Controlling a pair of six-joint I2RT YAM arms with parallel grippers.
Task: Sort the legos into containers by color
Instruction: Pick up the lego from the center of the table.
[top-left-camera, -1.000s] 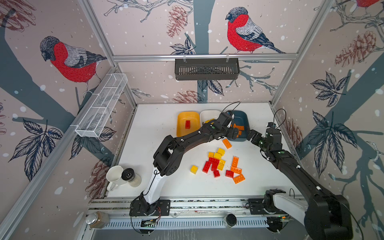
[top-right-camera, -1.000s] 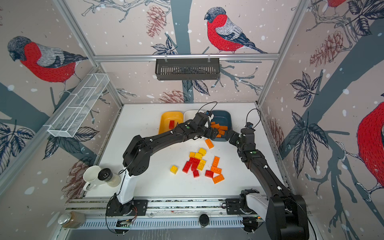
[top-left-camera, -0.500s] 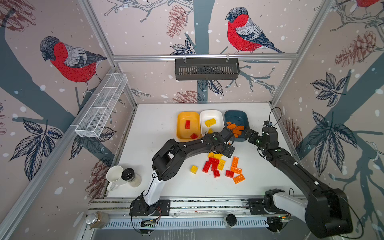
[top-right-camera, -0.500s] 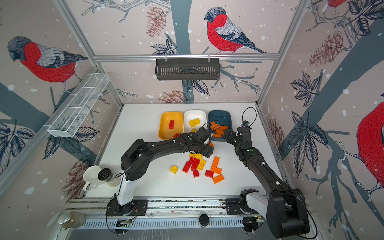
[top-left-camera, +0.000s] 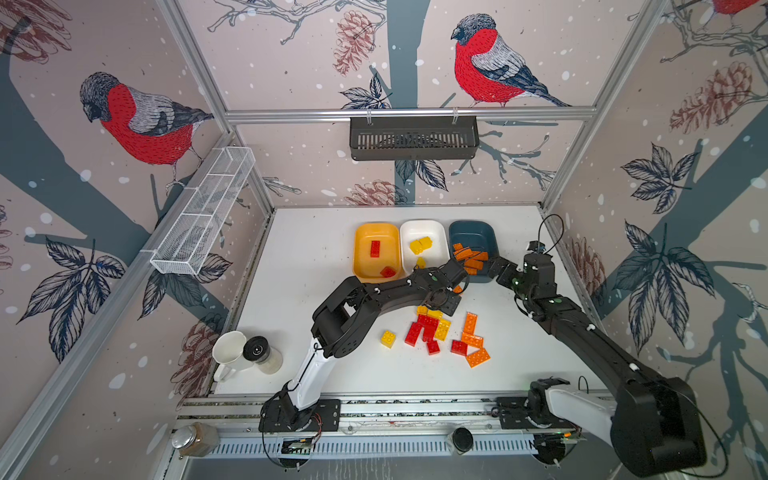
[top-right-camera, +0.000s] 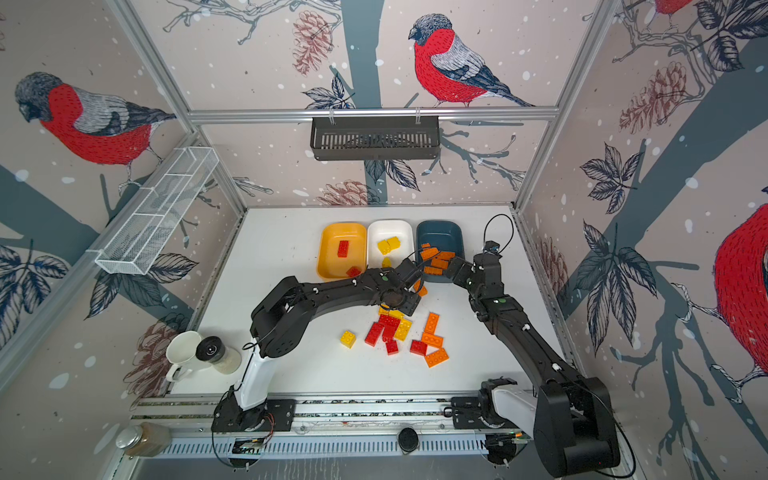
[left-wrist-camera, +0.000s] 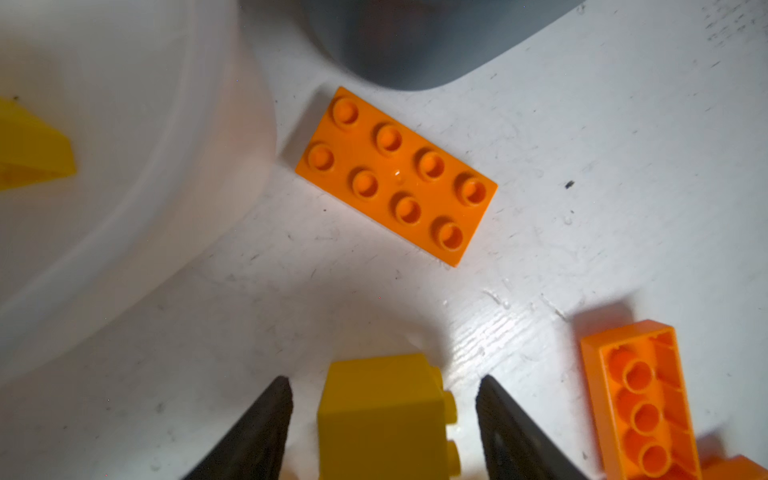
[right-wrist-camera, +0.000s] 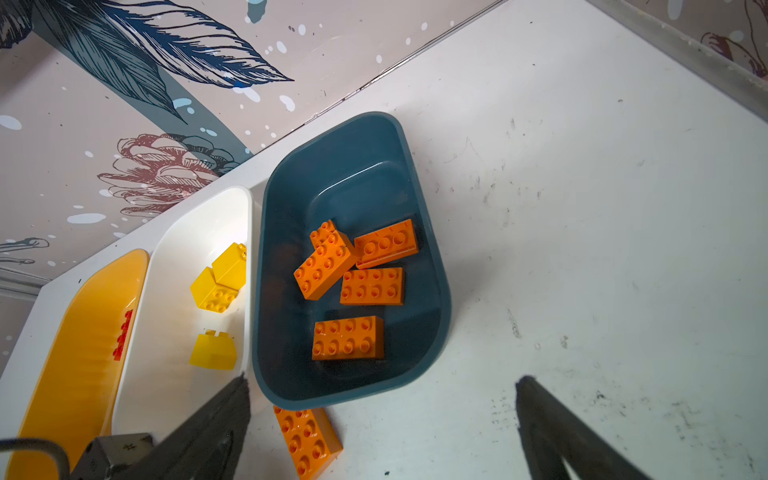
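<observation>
A yellow lego (left-wrist-camera: 382, 415) lies on its side on the table between the fingers of my left gripper (left-wrist-camera: 383, 379), which is open with a gap on each side. In both top views that gripper (top-left-camera: 442, 305) (top-right-camera: 401, 305) sits at the far end of the loose pile of legos (top-left-camera: 432, 332). An orange lego (left-wrist-camera: 397, 174) (right-wrist-camera: 307, 436) lies by the teal container (top-left-camera: 473, 228). My right gripper (right-wrist-camera: 384, 380) (top-left-camera: 494, 268) hangs open and empty at that container's near end. Orange legos (right-wrist-camera: 347, 338) lie in it. The white container (top-left-camera: 422, 226) holds yellow legos (top-left-camera: 419, 244). The yellow-orange container (top-left-camera: 365, 232) holds red legos (top-left-camera: 375, 248).
A lone yellow brick (top-left-camera: 387, 338) lies left of the pile. A white mug (top-left-camera: 228, 357) and a black-lidded jar (top-left-camera: 259, 353) stand at the front left. A black basket (top-left-camera: 413, 137) hangs on the back wall, a wire rack (top-left-camera: 203, 212) on the left wall.
My left arm has drawn back from over the containers to the pile, and its jaws have narrowed around the yellow lego. The right gripper has shifted slightly along the teal container.
</observation>
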